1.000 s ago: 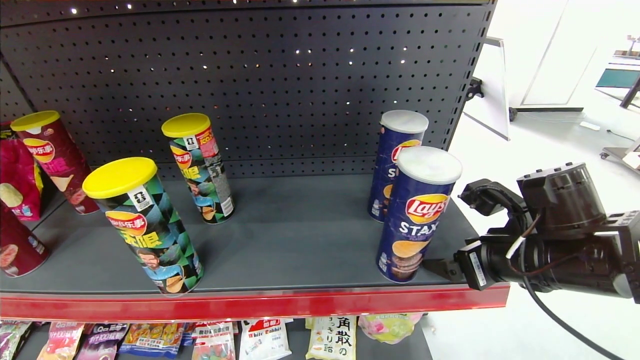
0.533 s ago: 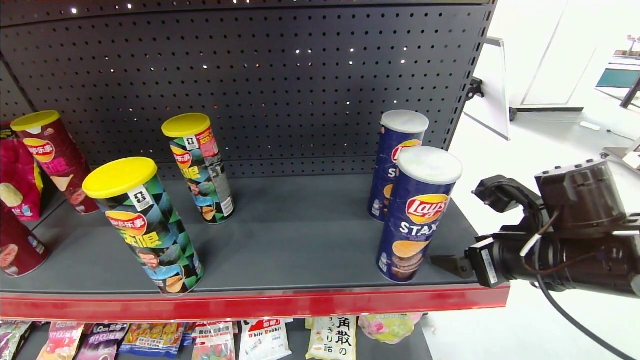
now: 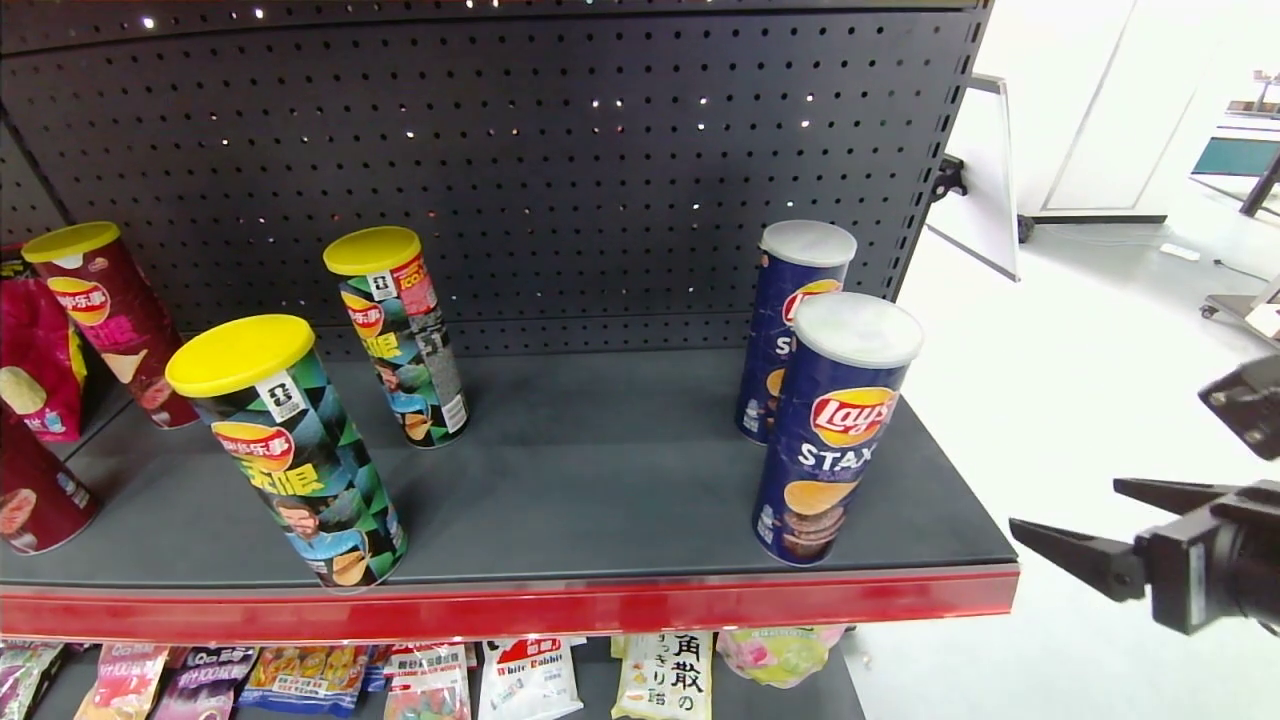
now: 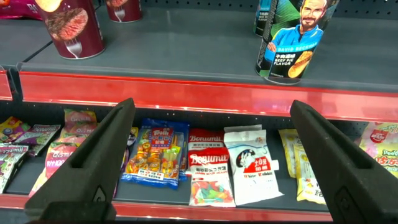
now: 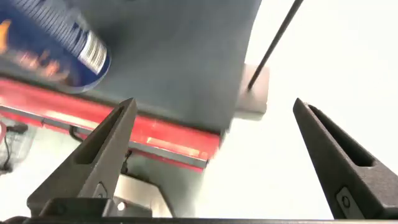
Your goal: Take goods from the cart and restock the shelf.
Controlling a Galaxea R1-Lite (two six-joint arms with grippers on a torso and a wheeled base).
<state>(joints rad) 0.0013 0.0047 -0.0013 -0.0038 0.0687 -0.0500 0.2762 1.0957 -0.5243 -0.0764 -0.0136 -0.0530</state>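
Found the left pincer spread wide with nothing between its fingers, held in front of the lower shelf and facing its row of snack bags.

On the upper shelf, at the left end, saw a maroon bag, a maroon can with a yellow lid upright near the back, and a second maroon can cut off by the picture's edge. Just right of these, noted a green patterned can with a yellow lid standing at the red front edge, and a matching can behind it, nearer the perforated back panel.

Toward the right end, found a blue can with a pale lid upright close to the front edge, and a second blue can directly behind it, the two standing apart.

Beyond the shelf's right end, saw the right pincer gaping wide and holding nothing, level with the front edge and apart from the nearer blue can. From its wrist, made out the shelf's right front corner between the fingers.
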